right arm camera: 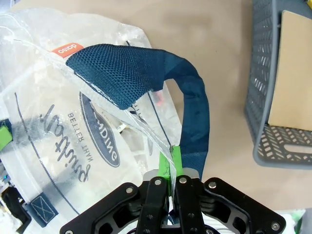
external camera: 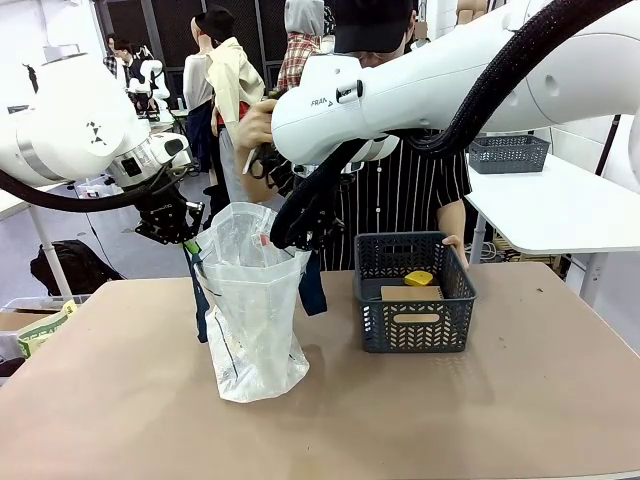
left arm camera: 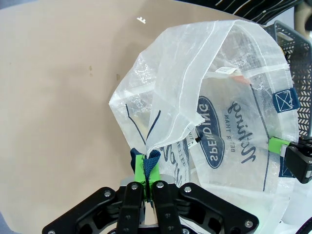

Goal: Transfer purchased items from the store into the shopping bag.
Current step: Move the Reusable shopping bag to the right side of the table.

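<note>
While left hand (left arm camera: 147,170) and right hand (right arm camera: 170,165) each pinch the rim of the shopping bag (external camera: 250,300) at its straps, spread them level so the mouth gapes; purchased items (external camera: 418,279) sit in the basket (external camera: 415,335) just beside it on the worktop (external camera: 500,420).

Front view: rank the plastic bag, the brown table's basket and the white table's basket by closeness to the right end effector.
1. shopping bag, clamped by the right end effector.
2. dark basket, just right.
3. grey basket, far right, behind.
</note>
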### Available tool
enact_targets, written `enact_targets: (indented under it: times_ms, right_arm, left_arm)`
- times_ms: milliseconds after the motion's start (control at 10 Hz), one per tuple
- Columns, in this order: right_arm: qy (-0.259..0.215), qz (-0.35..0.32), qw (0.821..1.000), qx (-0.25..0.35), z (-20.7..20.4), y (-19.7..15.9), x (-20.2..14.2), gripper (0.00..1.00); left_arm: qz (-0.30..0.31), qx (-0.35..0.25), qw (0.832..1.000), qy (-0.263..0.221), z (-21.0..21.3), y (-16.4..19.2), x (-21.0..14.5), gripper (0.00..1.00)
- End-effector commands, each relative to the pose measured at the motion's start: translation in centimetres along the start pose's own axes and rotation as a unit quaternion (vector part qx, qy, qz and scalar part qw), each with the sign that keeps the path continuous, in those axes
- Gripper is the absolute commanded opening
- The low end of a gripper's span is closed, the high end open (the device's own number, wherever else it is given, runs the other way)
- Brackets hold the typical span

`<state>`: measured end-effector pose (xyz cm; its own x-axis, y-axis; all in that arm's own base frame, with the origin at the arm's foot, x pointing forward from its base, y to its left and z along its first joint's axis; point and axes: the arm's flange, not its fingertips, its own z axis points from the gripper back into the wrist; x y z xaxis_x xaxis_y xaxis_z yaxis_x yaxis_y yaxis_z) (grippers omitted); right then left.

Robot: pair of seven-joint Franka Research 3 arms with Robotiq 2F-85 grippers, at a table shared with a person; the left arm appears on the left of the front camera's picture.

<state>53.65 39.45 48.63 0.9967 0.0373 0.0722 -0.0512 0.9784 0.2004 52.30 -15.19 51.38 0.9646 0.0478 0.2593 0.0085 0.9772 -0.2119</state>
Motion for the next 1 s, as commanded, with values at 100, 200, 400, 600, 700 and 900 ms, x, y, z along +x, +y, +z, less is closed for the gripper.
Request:
enact_targets:
  times_ms: [100,200,400,600,700,900]
  right_arm:
    - [0.005,-0.003,1.000,0.002,-0.16,-0.24,-0.12,0.00]
    - [0.005,-0.003,1.000,0.002,-0.16,-0.24,-0.12,0.00]
    - [0.005,-0.003,1.000,0.002,-0.16,-0.24,-0.12,0.00]
    - [0.005,-0.003,1.000,0.002,-0.16,-0.24,-0.12,0.00]
    - [0.005,-0.003,1.000,0.002,-0.16,-0.24,-0.12,0.00]
    - [0.005,-0.003,1.000,0.002,-0.16,-0.24,-0.12,0.00]
  left_arm:
    - [-0.001,0.000,1.000,0.000,0.08,0.01,-0.03,0.00]
    - [-0.001,0.000,1.000,0.000,0.08,0.01,-0.03,0.00]
    - [-0.001,0.000,1.000,0.000,0.08,0.01,-0.03,0.00]
    - [-0.001,0.000,1.000,0.000,0.08,0.01,-0.03,0.00]
    - [-0.001,0.000,1.000,0.000,0.08,0.01,-0.03,0.00]
    - [-0.001,0.000,1.000,0.000,0.08,0.01,-0.03,0.00]
